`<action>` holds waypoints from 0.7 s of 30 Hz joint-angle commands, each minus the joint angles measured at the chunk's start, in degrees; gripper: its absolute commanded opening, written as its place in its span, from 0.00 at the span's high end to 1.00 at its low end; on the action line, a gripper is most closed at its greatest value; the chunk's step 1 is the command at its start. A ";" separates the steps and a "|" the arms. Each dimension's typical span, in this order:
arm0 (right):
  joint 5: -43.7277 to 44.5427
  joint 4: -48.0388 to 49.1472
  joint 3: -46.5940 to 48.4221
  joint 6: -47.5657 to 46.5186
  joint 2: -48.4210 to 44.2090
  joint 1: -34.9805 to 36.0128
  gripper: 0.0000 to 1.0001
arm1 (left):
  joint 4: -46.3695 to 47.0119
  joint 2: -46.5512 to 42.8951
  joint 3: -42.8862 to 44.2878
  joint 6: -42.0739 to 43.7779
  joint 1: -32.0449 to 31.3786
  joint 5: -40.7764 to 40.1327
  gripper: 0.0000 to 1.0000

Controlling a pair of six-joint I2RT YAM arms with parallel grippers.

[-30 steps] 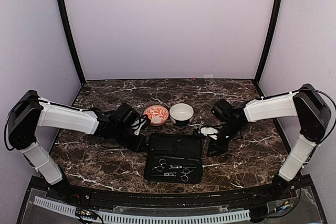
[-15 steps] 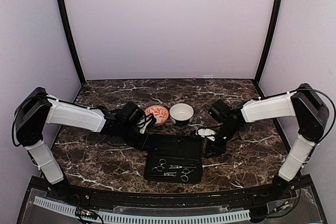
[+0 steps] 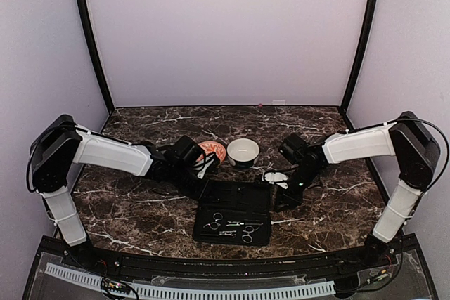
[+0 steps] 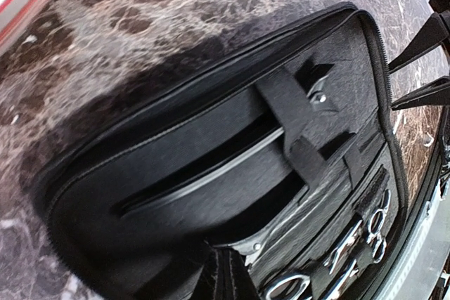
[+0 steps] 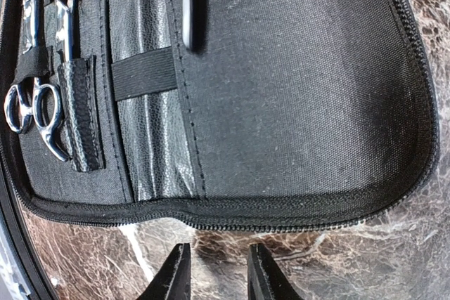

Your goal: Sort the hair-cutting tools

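Note:
An open black case [image 3: 233, 205] lies at the table's centre. Silvery scissors [image 3: 214, 223] and other metal tools [image 3: 246, 230] sit strapped in its near half. They also show in the right wrist view [image 5: 31, 107] and in the left wrist view [image 4: 369, 226]. A slim dark stick [image 5: 186, 5] lies in the case's far half. My left gripper [image 3: 205, 177] is over the case's far-left corner, fingers together [image 4: 225, 279]. My right gripper [image 3: 281, 198] is open and empty, just outside the case's right zipper edge [image 5: 218, 275].
An orange-patterned bowl [image 3: 213, 150] and a white bowl [image 3: 243, 151] stand just behind the case; my left wrist partly covers the orange one. A small white piece is part of my right wrist. The marble table [image 3: 126, 201] ends in a black front rail.
My left arm has moved right, from beside the case to over its far-left corner. My right gripper has shifted slightly left toward the case's right edge.

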 commanded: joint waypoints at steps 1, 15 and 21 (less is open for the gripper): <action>-0.27 -1.42 0.22 -0.36 1.49 0.92 0.73 | 1.26 1.47 2.50 0.89 -1.14 2.12 1.00; 0.09 -1.68 0.39 -0.37 1.63 0.97 0.72 | 0.63 2.16 3.66 1.19 -1.61 2.33 1.00; 0.05 -1.76 0.51 -0.37 1.86 1.01 0.72 | 0.68 2.34 3.88 1.22 -1.88 2.39 1.00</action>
